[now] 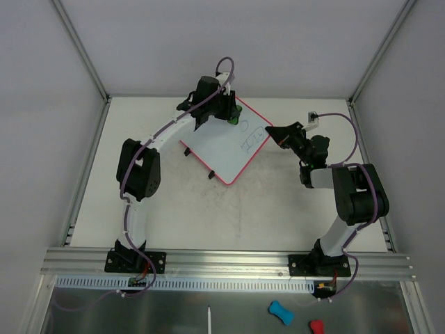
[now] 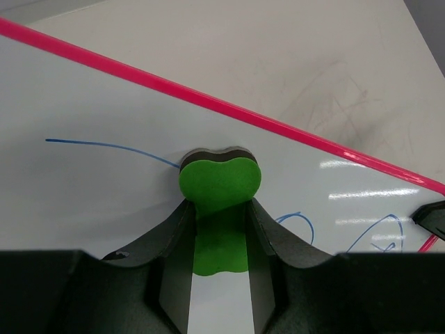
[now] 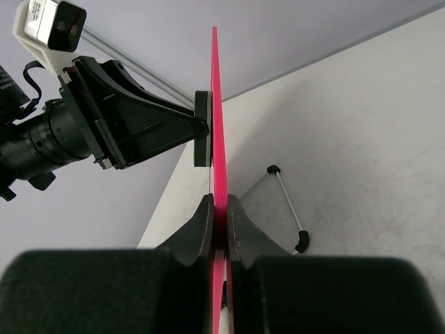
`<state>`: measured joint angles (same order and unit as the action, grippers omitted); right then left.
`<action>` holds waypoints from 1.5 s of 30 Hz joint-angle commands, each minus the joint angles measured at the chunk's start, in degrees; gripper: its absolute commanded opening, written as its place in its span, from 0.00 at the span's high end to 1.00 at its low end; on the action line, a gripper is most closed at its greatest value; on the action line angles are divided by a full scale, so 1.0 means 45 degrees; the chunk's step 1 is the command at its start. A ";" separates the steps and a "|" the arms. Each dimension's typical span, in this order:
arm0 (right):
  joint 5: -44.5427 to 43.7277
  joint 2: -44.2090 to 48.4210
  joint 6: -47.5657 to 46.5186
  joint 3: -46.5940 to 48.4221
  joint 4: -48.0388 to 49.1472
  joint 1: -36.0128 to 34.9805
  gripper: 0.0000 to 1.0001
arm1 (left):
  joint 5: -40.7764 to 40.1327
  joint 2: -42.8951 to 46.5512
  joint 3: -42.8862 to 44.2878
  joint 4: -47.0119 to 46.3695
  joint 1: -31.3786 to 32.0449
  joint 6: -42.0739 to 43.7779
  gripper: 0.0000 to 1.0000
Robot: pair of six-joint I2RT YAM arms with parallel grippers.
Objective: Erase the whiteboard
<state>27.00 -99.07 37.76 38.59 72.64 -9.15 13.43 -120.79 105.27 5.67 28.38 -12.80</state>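
We find the whiteboard [image 1: 224, 154] in the upper middle of the top view, turned like a diamond on the desk [image 1: 278, 216]. Its long axis appears to run from upper left down to lower right. The right jaws are closed on the board's pink frame at its right corner, and the right wrist view shows the frame edge-on between them. The left jaws grip a green eraser [image 2: 220, 182], whose dark face is pressed against the board near the middle of its upper right edge.

The coming move turns on where the ink lies from the eraser. In the left wrist view a long blue line [image 2: 104, 146] runs in from the left and ends at the eraser. Blue loops [image 2: 300, 224] sit to the lower right, towards the tip of the right jaws at the frame's right edge. In the top view those marks lie between the eraser and the right jaws, so we judge the left arm [image 1: 139, 170] should sweep down and right across them while the right arm [image 1: 354, 195] steadies the board.

By our count there is one whiteboard, one eraser in use, two arms and two black feet [image 3: 301, 245] on the board. At the bottom of the top view lie a blue piece [image 1: 280, 312], a red piece [image 1: 316, 325] and a thin white stick [image 1: 208, 317].
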 commanded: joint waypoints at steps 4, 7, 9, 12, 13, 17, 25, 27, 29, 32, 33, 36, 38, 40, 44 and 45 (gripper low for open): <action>0.1284 0.0081 -0.0402 0.0390 0.1064 -0.0506 1.00 | -0.0776 -0.1457 0.1409 0.1452 -0.0525 -0.0221 1.00; 0.1265 0.0062 -0.0402 0.0409 0.1064 -0.0506 1.00 | -0.1382 -0.1751 0.1665 0.1864 -0.0896 -0.0845 1.00; 0.1284 0.0081 -0.0422 0.0409 0.1064 -0.0506 1.00 | -0.1538 -0.1790 0.1606 0.1903 -0.1130 -0.1178 1.00; 0.1265 0.0081 -0.0441 0.0390 0.1064 -0.0487 1.00 | -0.1929 -0.1790 0.1469 0.1962 -0.1638 -0.1745 1.00; 0.1284 0.0081 -0.0441 0.0390 0.1064 -0.0506 1.00 | -0.2046 -0.1771 0.1450 0.1982 -0.1890 -0.1939 1.00; 0.1284 0.0081 -0.0422 0.0390 0.1064 -0.0506 1.00 | -0.2496 -0.1868 0.1663 0.2020 -0.2574 -0.2311 1.00; 0.1265 0.0062 -0.0441 0.0409 0.1064 -0.0506 1.00 | -0.1794 -0.2083 0.2815 0.2040 -0.3182 -0.2118 1.00; 0.1265 0.0062 -0.0422 0.0429 0.1045 -0.0487 1.00 | -0.1618 -0.2161 0.3206 0.2041 -0.3182 -0.2020 1.00; 0.1265 0.0061 -0.0422 0.0429 0.1045 -0.0487 1.00 | -0.1228 -0.2278 0.3616 0.2001 -0.3163 -0.1844 1.00; 0.1245 0.0042 -0.0422 0.0429 0.1045 -0.0506 1.00 | -0.0778 -0.2434 0.4026 0.2001 -0.3065 -0.1649 1.00; 0.1264 0.0023 -0.0422 0.0448 0.1045 -0.0506 1.00 | -0.0739 -0.2454 0.4105 0.1982 -0.3026 -0.1513 1.00; 0.1284 0.0022 -0.0422 0.0448 0.1045 -0.0487 1.00 | -0.0622 -0.2551 0.4456 0.1982 -0.2772 -0.1259 1.00; 0.1265 0.0023 -0.0422 0.0448 0.1045 -0.0506 1.00 | -0.0466 -0.2668 0.4768 0.1962 -0.2500 -0.0888 1.00; 0.1265 0.0023 -0.0422 0.0448 0.1045 -0.0506 1.00 | -0.0445 -0.2747 0.4964 0.1962 -0.2324 -0.0479 1.00; 0.1284 0.0042 -0.0441 0.0448 0.1045 -0.0526 1.00 | -0.0232 -0.2825 0.5102 0.1962 -0.1913 0.0186 1.00; 0.1284 0.0042 -0.0461 0.0429 0.1045 -0.0526 1.00 | -0.0115 -0.2825 0.5083 0.1962 -0.1777 0.0323 1.00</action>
<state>27.88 -99.09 38.06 38.70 73.89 -9.47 9.32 -132.33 125.93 14.90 17.96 -15.38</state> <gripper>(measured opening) 0.053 0.302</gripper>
